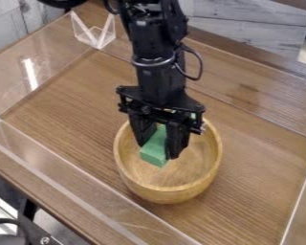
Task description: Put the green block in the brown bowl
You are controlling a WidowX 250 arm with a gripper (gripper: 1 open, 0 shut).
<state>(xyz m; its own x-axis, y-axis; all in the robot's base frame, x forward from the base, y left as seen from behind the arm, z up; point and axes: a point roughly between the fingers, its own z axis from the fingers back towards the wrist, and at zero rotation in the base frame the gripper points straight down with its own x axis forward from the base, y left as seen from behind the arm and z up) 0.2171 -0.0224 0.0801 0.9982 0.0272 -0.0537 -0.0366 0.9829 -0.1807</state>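
The brown bowl (pixel 137 179) sits on the wooden table near its front, a round light-wood bowl with a thick rim. My black gripper (pixel 161 144) reaches straight down into its hollow, shut on the green block (pixel 155 150). The block hangs tilted between the fingers, its lower end down inside the bowl, above the bottom or just touching it; I cannot tell which. The fingers hide the block's upper end.
Clear acrylic walls (pixel 41 67) fence the wooden tabletop on the left and front. A clear plastic stand (pixel 92 36) is at the back left. A pale wall or ledge (pixel 264 29) runs along the back right.
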